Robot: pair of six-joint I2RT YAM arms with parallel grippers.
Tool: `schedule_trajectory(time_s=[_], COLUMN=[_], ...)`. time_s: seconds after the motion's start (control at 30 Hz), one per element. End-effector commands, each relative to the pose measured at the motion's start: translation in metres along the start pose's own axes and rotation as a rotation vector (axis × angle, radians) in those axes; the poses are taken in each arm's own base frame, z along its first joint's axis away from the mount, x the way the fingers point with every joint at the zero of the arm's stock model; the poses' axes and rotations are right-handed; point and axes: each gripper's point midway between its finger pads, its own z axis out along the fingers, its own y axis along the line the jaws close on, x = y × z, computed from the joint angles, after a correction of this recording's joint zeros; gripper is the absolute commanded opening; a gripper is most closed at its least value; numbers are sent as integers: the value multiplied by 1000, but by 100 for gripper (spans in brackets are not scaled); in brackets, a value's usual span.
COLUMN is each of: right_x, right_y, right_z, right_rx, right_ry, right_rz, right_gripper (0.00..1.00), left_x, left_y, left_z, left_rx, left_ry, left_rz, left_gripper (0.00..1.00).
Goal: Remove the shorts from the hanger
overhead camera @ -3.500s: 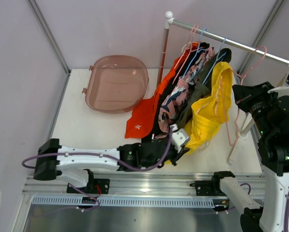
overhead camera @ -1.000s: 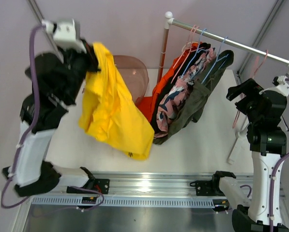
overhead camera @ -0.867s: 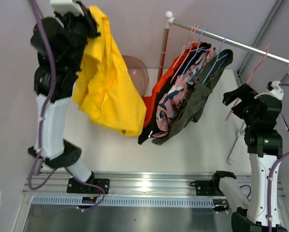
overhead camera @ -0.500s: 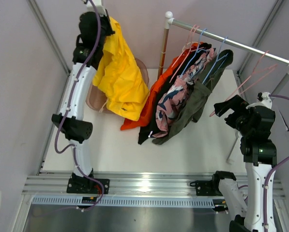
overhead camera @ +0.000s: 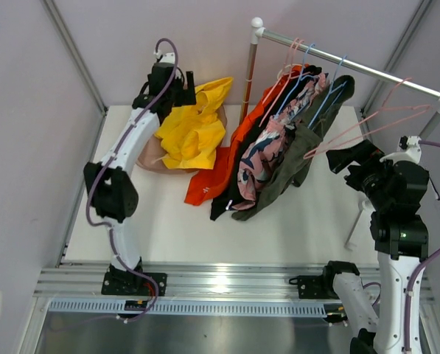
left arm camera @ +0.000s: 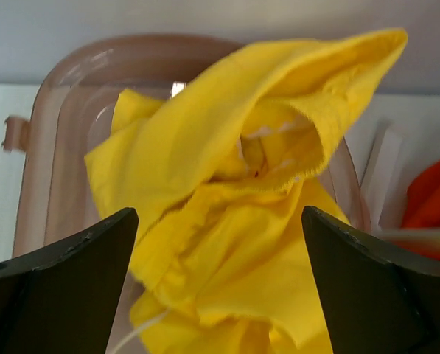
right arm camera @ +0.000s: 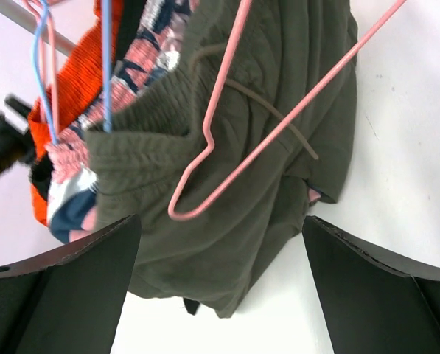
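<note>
The yellow shorts (overhead camera: 194, 133) lie crumpled in the pink translucent bin (overhead camera: 149, 156), loose below my open left gripper (overhead camera: 179, 85). In the left wrist view the yellow shorts (left arm camera: 242, 184) fill the space ahead of my left gripper (left arm camera: 218, 215), over the bin (left arm camera: 61, 118). The olive shorts (overhead camera: 293, 158), the patterned pink shorts (overhead camera: 267, 151), the black shorts (overhead camera: 223, 206) and the orange shorts (overhead camera: 212, 181) hang on hangers from the rail (overhead camera: 352, 66). An empty pink hanger (overhead camera: 367, 125) is swung out sideways. My right gripper (overhead camera: 341, 158) is open beside it, holding nothing; the right wrist view shows the right gripper (right arm camera: 220, 221) facing the olive shorts (right arm camera: 264, 155) and the pink hanger (right arm camera: 278, 122).
The rail stands on a copper-coloured post (overhead camera: 249, 77) at the back and a white post (overhead camera: 356, 225) at the right. Blue and pink hangers (right arm camera: 105, 66) carry the hung garments. Grey walls close in the white table (overhead camera: 293, 236) on three sides.
My left arm moved across toward the bin and its gripper opened, letting the yellow shorts fall in. The empty pink hanger has swung out by my right gripper.
</note>
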Motion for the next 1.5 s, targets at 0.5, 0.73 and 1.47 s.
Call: schedule_trajectory(time_s=[0.5,0.73,1.47], right_x=[-52,-64,-54], right_y=[86,114,113], right_z=[11,64,93], right_rx=[-229,-205,10], right_ry=[-70,-110,-261], right_rz=[66,-33,-218], right_gripper=[97,94,27], left_x=[25,75,116], left_y=[22,32,36], left_z=[-259,-268,-256], left_rx=[202,207,209], left_ry=[-230,-161,-130], left_rz=[-69,-36,-26], left_gripper=[99,99,99])
